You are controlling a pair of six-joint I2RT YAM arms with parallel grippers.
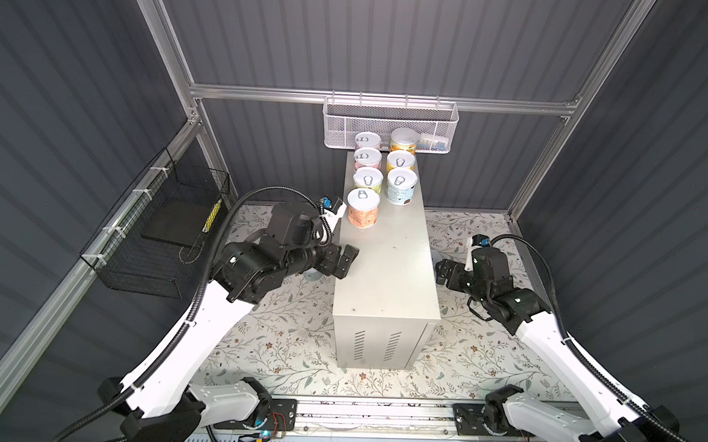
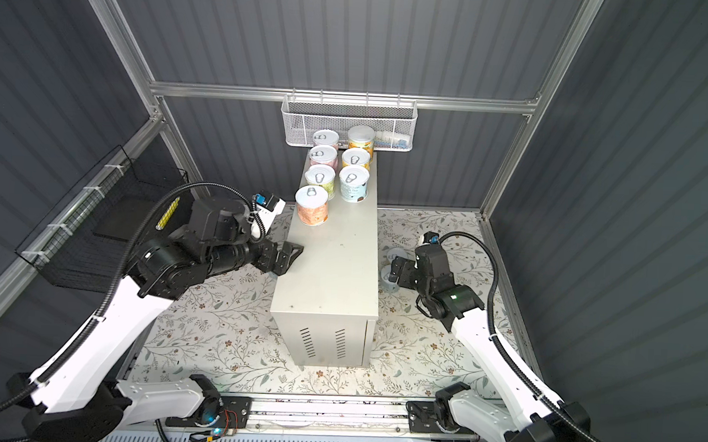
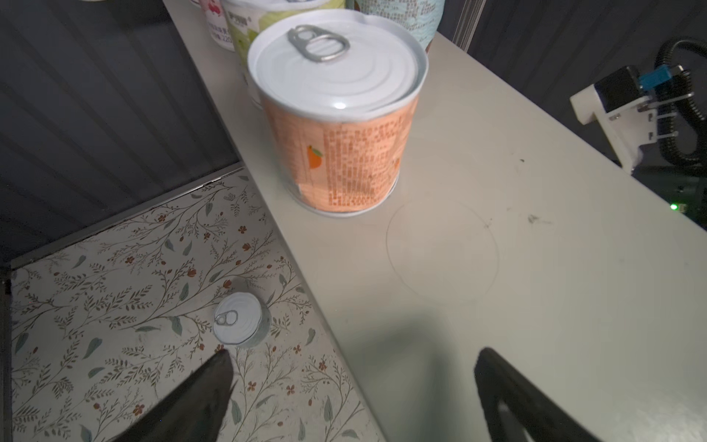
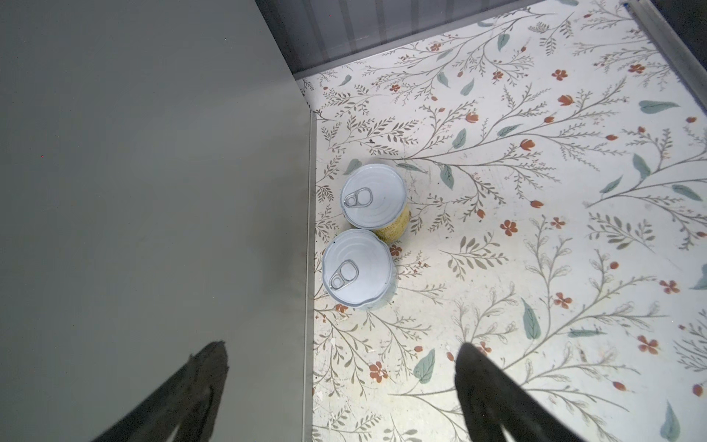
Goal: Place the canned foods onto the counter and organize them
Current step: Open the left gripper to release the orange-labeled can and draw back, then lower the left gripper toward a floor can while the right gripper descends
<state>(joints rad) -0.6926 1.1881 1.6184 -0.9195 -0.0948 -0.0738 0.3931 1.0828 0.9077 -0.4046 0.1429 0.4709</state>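
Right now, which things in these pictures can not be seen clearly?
- Lone can on the floral surface: left wrist view shows only its lid; in a top view the left hand mostly covers it.
- Nearer can beside the counter: right wrist view, its lid covers most of the label.
- What lies in the mesh basket: both top views, small and blurred behind the mesh.
- Rear cans: left wrist view, cut off by the picture edge.

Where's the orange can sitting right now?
In both top views the orange can stands upright on the counter. It is the can nearest the robot in the left-hand row, just in front of the green can.
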